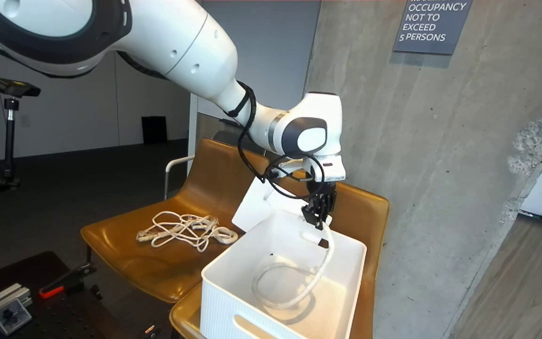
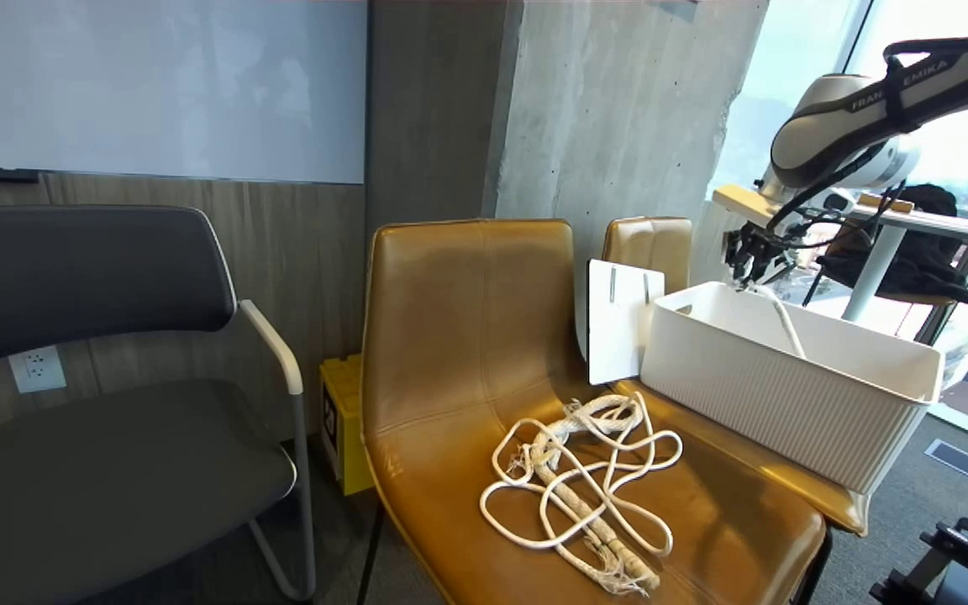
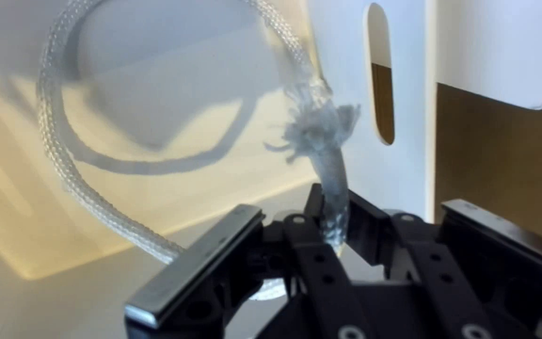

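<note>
My gripper point(image 1: 318, 224) is shut on a white braided rope point(image 1: 320, 273), close to its frayed end. It is above the far end of a white ribbed bin point(image 1: 224, 301), near the rim. The rope hangs from the fingers and curves in a loose loop down in the bin. In an exterior view the gripper point(image 2: 740, 279) is over the bin point(image 2: 786, 403), with the rope point(image 2: 786, 323) dropping inside. In the wrist view the rope point(image 3: 87, 194) passes between the fingertips point(image 3: 334, 207), its frayed tuft just beyond them. The bin's slotted wall point(image 3: 407, 84) is beside it.
The bin stands on a brown leather chair. A white panel point(image 1: 258, 201) leans beside it, also visible in an exterior view point(image 2: 618, 328). A tangled white rope pile point(image 2: 572, 504) lies on the neighbouring brown chair point(image 2: 467, 336). A concrete wall point(image 1: 440, 155) stands close behind.
</note>
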`<action>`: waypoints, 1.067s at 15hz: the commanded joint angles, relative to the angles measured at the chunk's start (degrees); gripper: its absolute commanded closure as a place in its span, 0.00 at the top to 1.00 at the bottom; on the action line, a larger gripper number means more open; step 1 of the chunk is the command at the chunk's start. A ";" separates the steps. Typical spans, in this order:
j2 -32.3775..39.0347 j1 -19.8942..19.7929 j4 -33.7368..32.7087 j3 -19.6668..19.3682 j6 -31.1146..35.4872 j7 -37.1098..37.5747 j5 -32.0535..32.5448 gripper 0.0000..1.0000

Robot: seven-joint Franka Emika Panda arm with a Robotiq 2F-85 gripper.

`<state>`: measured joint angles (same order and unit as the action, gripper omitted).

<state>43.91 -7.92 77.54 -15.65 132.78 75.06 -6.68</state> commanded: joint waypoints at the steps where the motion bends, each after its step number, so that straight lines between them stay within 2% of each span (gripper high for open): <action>1: -4.58 4.57 0.08 -0.47 1.63 0.65 5.13 0.03; 5: -10.20 10.83 2.56 0.48 5.13 0.10 11.67 0.03; 9: -15.63 18.20 2.29 0.80 4.98 2.36 18.62 0.03; 11: -17.14 22.50 1.81 1.13 4.59 5.74 23.11 0.03; 16: -16.81 32.17 -1.23 4.79 1.86 15.34 32.70 0.03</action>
<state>27.31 20.14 76.92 -12.79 136.45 84.72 20.75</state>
